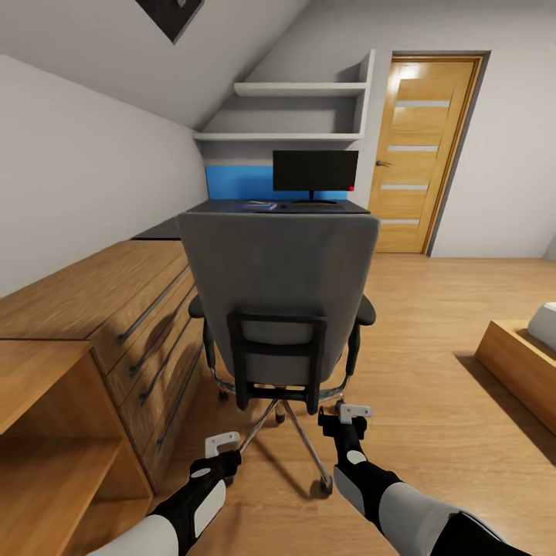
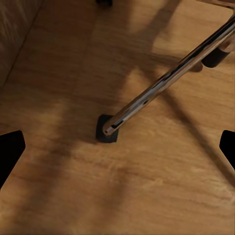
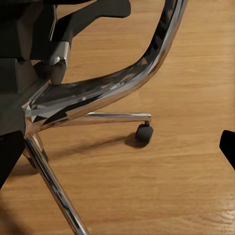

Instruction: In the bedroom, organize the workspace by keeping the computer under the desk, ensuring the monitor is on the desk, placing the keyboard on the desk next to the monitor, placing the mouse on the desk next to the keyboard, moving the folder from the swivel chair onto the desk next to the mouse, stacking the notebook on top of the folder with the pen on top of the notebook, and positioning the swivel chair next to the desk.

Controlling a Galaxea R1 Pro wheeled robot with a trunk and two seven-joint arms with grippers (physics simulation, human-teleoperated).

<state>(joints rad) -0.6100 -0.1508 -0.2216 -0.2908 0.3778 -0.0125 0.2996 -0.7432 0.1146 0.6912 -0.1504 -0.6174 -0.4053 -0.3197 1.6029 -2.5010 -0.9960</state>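
Grey swivel chair (image 1: 282,297) stood back-on between robot and tabletop (image 1: 232,206); both pincers, left (image 1: 222,442) and right (image 1: 354,412), hung low with jaws apart and empty, so a two-handed backrest push, judged best, should stay level.

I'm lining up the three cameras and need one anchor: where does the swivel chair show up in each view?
Head view: the swivel chair fills the centre, its back to the camera, between the two grippers.
Left wrist view: one chrome leg runs diagonally down to a dark caster.
Right wrist view: the curved chrome frame under the seat, with a leg and caster beyond.
Shared landmark: the chair's chrome base on the wooden floor.
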